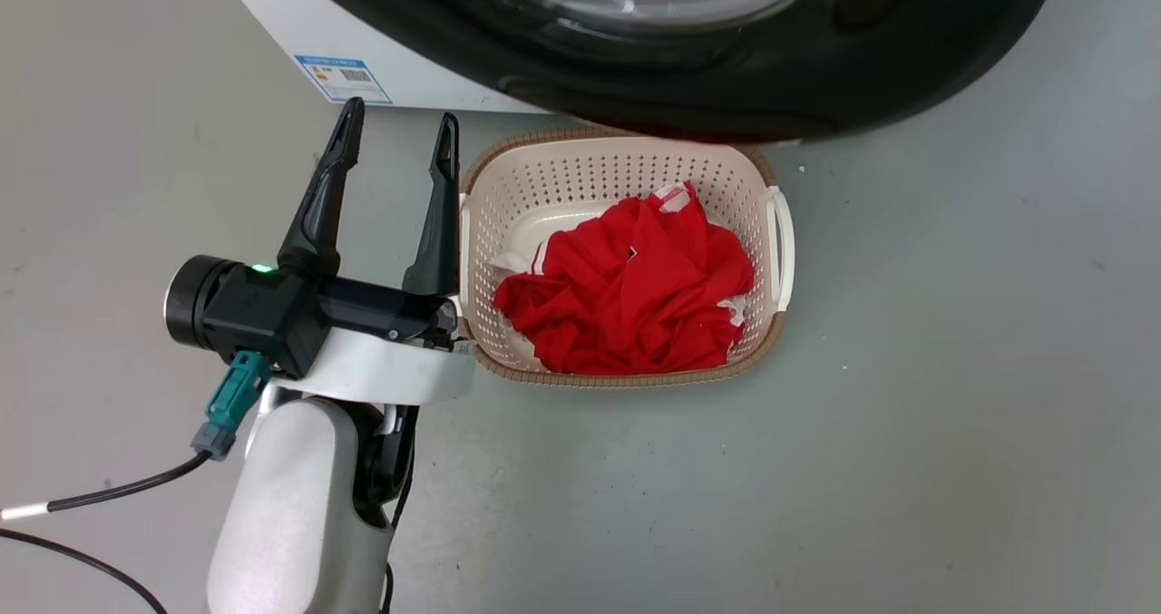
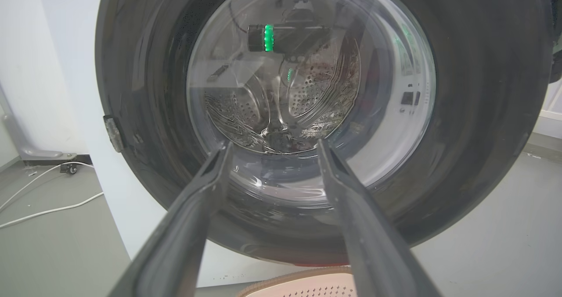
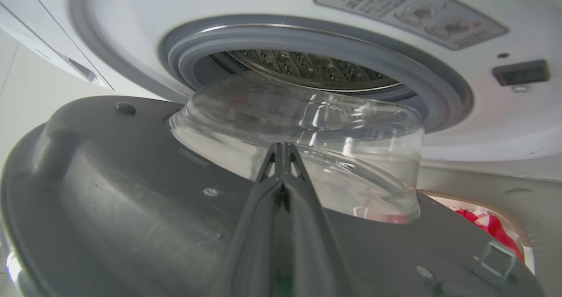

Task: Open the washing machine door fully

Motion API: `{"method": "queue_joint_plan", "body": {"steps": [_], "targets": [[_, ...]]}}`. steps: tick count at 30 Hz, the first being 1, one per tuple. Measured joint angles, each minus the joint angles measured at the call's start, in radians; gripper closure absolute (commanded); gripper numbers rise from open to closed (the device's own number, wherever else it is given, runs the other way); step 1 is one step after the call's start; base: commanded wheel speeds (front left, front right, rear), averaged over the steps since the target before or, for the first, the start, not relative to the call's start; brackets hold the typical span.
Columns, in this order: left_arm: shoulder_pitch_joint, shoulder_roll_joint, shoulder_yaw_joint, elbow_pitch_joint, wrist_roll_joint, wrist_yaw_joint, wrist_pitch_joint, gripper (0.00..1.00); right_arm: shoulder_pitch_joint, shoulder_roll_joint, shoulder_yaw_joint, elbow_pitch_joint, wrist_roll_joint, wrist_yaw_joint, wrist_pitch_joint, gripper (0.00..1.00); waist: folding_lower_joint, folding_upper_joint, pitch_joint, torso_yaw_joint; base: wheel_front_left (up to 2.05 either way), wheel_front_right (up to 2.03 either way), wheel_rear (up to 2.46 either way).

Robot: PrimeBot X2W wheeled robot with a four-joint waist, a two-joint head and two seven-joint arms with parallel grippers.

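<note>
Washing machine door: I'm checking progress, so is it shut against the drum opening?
No, the door stands swung clear of the grey-gasketed drum opening.

Grey floor (image 1: 907, 460), white wall (image 2: 17, 47), loose cables (image 2: 57, 209)

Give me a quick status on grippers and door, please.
Left gripper open, empty. Right gripper shut, at inner side of washing machine door. Door part open. Laundry basket beneath its edge.

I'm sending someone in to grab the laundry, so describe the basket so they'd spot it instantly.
Find the white washing machine with its big round black door swung open. On the grey floor right below that door's lower edge, just right of the left claw, sits the basket. It is cream perforated plastic with a brown rim and holds a crumpled red garment.
</note>
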Motion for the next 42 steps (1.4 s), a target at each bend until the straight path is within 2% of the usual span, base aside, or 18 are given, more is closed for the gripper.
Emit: {"method": "queue_joint_plan", "body": {"steps": [9,20,31,38,42], "targets": [[0.029,0.0,0.015,0.03,0.022,-0.002,0.0,0.0,0.157,-0.007,0.009,-0.122,0.055,0.0,0.125,1.0,0.0,0.0,-0.077,-0.011,0.0,0.0,0.0],[0.119,0.0,0.034,0.07,0.044,-0.009,0.0,0.0,0.417,0.006,0.034,-0.298,0.115,0.0,0.185,1.0,0.0,0.0,-0.222,-0.023,0.0,0.0,0.0],[0.176,0.0,0.03,0.098,0.059,-0.011,0.0,0.0,0.628,0.063,0.088,-0.455,0.153,0.0,0.183,1.0,-0.0001,0.0,-0.32,-0.02,0.0,0.0,0.0],[0.193,0.0,0.03,0.104,0.06,-0.014,0.0,0.0,0.693,0.086,0.1,-0.496,0.16,0.0,0.138,1.0,-0.0001,0.0,-0.339,-0.016,0.0,0.0,0.0],[0.202,0.0,0.03,0.107,0.058,-0.014,0.0,0.0,0.731,0.09,0.084,-0.504,0.16,0.0,0.069,1.0,-0.0002,0.0,-0.348,-0.016,0.0,0.0,0.0]]}}
